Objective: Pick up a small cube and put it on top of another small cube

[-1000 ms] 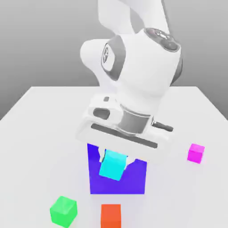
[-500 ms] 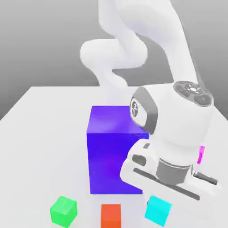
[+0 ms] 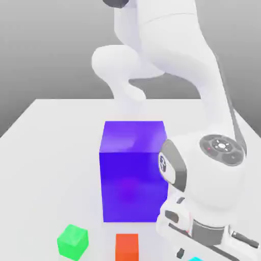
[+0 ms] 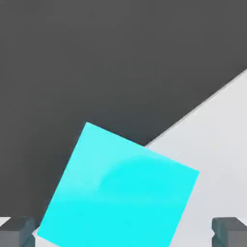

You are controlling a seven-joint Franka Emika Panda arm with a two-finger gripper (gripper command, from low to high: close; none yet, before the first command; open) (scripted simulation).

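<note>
The gripper point(image 4: 123, 234) has its fingertips point(image 4: 15, 231) spread wide apart, clear of the cyan cube point(image 4: 120, 188) sitting between them on the white table point(image 3: 46, 168). In the exterior view the arm's hand is at the lower right of the frame, with what seems a sliver of that cube at the bottom edge. A large blue block point(image 3: 133, 171) stands mid-frame; a green cube point(image 3: 72, 241) and a red cube point(image 3: 127, 248) lie at lower left.
</note>
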